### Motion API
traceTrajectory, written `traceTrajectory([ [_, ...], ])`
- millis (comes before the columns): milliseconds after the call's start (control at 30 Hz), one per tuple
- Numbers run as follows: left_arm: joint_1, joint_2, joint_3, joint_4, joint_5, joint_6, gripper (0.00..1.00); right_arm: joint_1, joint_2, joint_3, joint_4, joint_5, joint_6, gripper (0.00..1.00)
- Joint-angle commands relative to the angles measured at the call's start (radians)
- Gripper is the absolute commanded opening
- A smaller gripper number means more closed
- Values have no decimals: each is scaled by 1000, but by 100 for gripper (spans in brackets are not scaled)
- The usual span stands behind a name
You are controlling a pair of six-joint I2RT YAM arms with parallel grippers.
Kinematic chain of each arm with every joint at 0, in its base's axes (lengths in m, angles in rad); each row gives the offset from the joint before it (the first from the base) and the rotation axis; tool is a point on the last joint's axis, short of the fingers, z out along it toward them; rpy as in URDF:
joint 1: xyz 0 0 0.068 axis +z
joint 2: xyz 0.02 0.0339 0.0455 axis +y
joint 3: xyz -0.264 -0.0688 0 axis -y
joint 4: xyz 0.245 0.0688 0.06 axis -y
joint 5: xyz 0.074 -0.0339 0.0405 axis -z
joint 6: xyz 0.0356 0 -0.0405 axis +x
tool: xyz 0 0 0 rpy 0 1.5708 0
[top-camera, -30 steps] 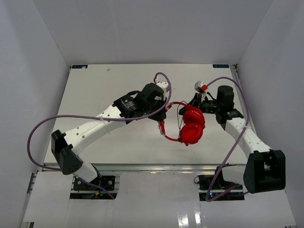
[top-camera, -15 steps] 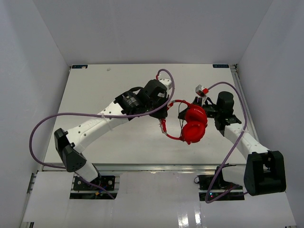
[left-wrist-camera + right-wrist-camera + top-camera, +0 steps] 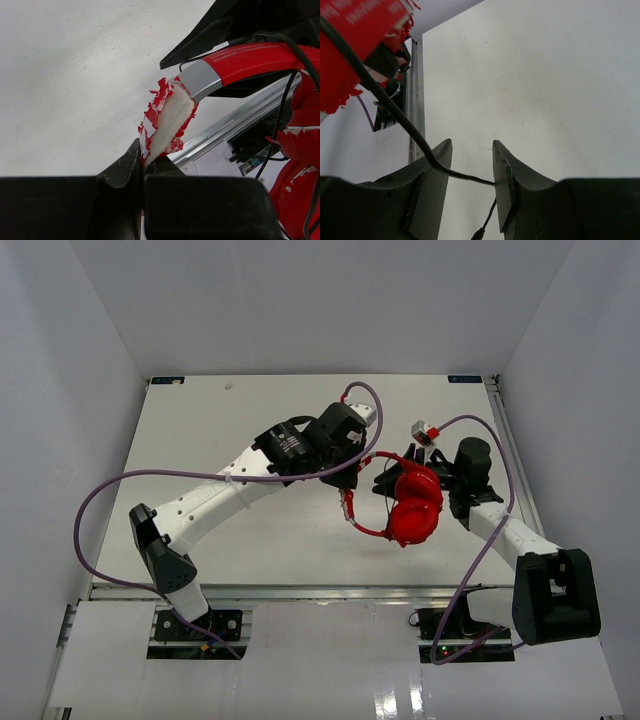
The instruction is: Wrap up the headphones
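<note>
Jaws of the left gripper (image 3: 143, 161) pinch the frayed headband padding (image 3: 167, 120), holding the red headphones (image 3: 413, 508) over the table's (image 3: 230, 430) right side. The right gripper (image 3: 470, 157) has just spread, leaving the black cable (image 3: 395, 117) loose between its fingers, likely a release before regripping for another wrap.

A robot lab cell: white walls (image 3: 90, 320) boxing in a worktable (image 3: 230, 430).

The red headphones (image 3: 414, 510) are over the white table (image 3: 240, 410), cups together, headband curving out to their left. The left gripper (image 3: 346, 496) meets the headband's leftmost end. The right gripper (image 3: 398, 466) sits just behind the cups, its arm reaching in from their right.
</note>
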Motion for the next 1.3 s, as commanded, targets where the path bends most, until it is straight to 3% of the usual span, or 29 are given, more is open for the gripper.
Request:
traceTrajectory([
  [0, -5, -13, 106, 12, -23, -26, 0, 8, -8, -40, 87, -36, 9, 46],
  [800, -5, -33, 149, -40, -134, -7, 0, 3, -115, -96, -105, -11, -172, 42],
  [1100, -5, -63, 112, -24, -122, -15, 0, -1, -132, -90, -143, -8, -192, 47],
  [1267, -5, -95, 86, -6, -82, -12, 0, -8, -116, -82, -137, -13, -178, 54],
])
